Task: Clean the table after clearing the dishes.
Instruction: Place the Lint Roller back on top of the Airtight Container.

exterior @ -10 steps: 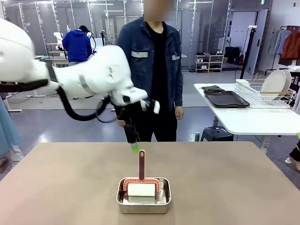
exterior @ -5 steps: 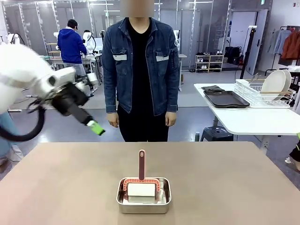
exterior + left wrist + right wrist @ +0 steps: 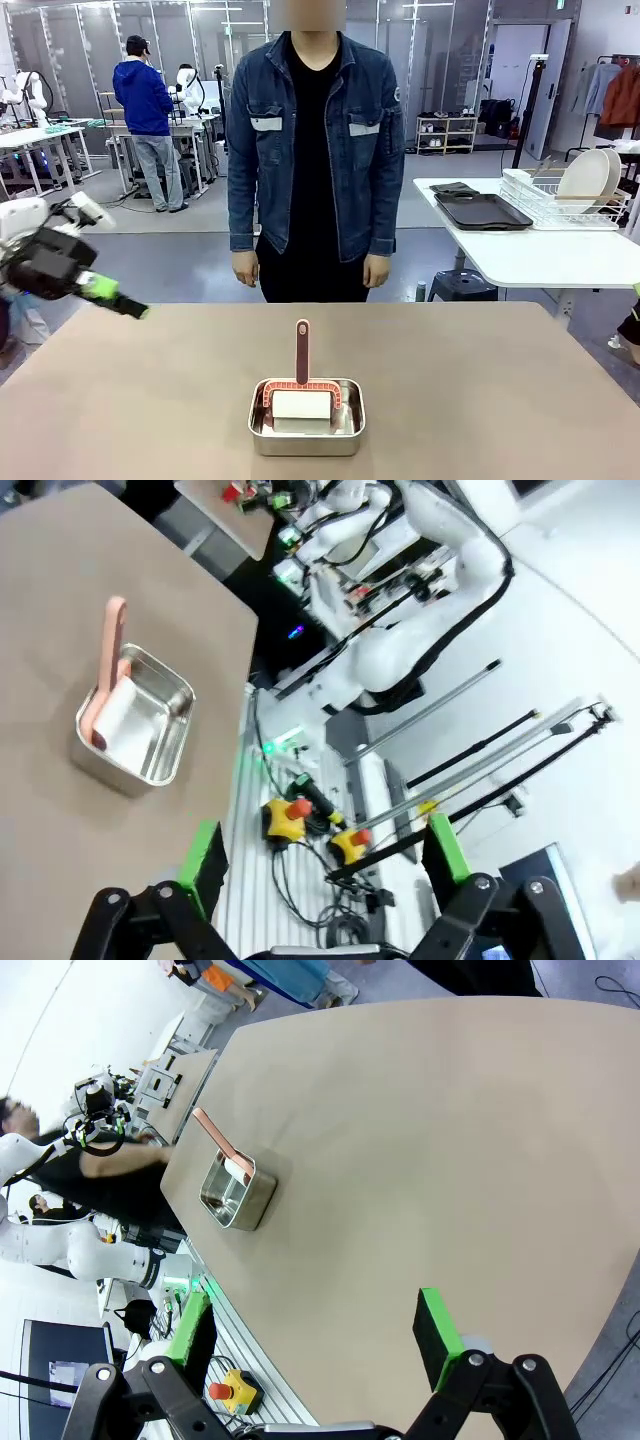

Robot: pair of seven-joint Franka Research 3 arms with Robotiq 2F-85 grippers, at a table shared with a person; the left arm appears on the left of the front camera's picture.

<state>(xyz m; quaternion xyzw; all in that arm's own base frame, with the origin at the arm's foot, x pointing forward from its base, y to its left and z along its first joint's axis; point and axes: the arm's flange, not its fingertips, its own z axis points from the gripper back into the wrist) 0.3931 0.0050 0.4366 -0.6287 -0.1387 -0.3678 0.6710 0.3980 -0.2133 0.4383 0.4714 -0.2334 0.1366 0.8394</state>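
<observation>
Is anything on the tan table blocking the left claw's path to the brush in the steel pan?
Nothing visible does. The left claw, open, hangs at the table's left edge; bare tabletop lies between it and the steel pan, where the brush's handle stands upright and free.

no readable text, labels, brands or numbers anywhere

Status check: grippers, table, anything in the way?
Left gripper open, empty, at table's left edge. Right gripper open, empty. Table bare of dishes; steel pan with pink-handled brush sits center. Person stands at far edge.
</observation>
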